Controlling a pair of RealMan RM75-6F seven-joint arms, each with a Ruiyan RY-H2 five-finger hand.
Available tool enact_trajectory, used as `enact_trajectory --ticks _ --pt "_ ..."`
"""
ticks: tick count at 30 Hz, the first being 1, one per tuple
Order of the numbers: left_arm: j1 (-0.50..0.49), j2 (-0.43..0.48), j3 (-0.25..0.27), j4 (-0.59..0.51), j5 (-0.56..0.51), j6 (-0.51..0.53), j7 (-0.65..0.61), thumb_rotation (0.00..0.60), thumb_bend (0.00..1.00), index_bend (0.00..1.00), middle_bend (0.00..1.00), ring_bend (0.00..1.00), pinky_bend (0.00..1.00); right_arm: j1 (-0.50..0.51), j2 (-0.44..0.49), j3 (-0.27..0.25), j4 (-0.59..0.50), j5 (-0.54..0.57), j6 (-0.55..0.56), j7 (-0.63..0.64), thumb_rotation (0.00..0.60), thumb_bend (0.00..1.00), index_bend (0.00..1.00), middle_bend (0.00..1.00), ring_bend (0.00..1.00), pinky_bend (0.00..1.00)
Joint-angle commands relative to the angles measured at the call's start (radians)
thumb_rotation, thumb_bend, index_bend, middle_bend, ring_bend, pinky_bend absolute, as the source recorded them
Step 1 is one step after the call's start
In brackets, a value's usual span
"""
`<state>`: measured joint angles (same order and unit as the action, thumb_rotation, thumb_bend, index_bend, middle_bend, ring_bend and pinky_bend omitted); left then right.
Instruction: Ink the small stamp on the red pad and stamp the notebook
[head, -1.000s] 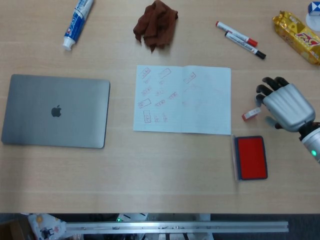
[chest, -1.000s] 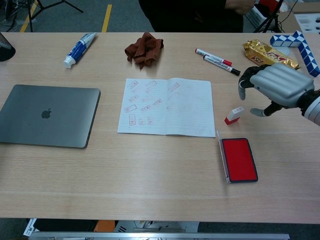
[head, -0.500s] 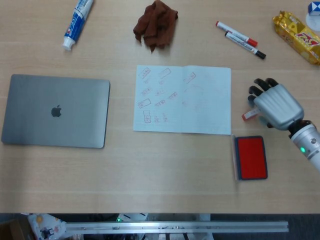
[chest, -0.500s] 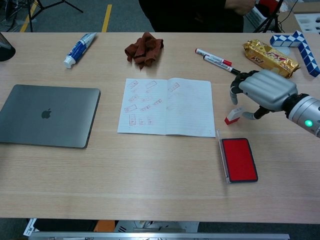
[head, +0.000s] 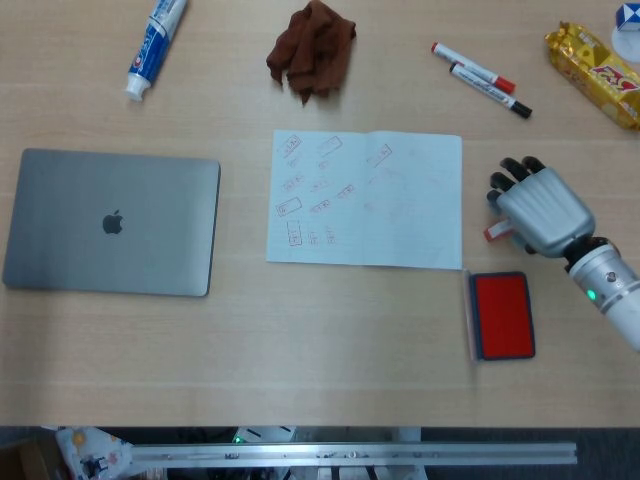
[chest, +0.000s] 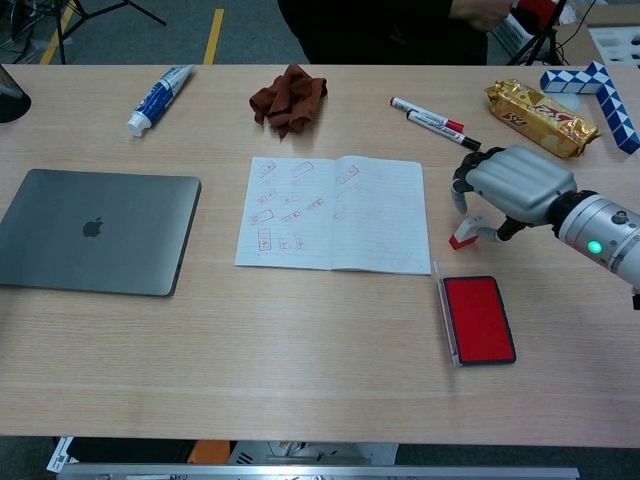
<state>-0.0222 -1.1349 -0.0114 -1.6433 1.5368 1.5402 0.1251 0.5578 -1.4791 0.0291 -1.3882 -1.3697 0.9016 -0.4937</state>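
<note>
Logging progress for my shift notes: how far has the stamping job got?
Early. The right hand is over the small stamp, fingers around it, not clearly gripping; the stamp lies on the table. The red pad sits open. The notebook shows red marks on its left page. Gripping, inking and stamping remain.

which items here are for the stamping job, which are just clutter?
Job: small stamp, red pad, notebook, right hand over the stamp.

Clutter: laptop, toothpaste tube, brown cloth, two markers, gold snack pack, blue-white twist puzzle.
</note>
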Motion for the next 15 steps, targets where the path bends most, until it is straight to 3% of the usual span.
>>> enact_trajectory --ticks 1,15 --pt "0.0 -0.001 0.0 0.002 -0.002 -0.001 -0.001 0.6 0.29 0.0 0.0 0.0 0.04 0.004 -0.006 0.0 0.005 0.006 -0.003 -0.003 0.6 0.26 0.5 0.34 0.19 0.24" --pt "0.0 -0.004 -0.001 0.011 -0.01 -0.005 -0.006 0.6 0.29 0.0 0.0 0.0 0.04 0.019 -0.022 -0.004 0.022 0.047 -0.018 -0.019 0.6 0.29 0.54 0.34 0.19 0.24"
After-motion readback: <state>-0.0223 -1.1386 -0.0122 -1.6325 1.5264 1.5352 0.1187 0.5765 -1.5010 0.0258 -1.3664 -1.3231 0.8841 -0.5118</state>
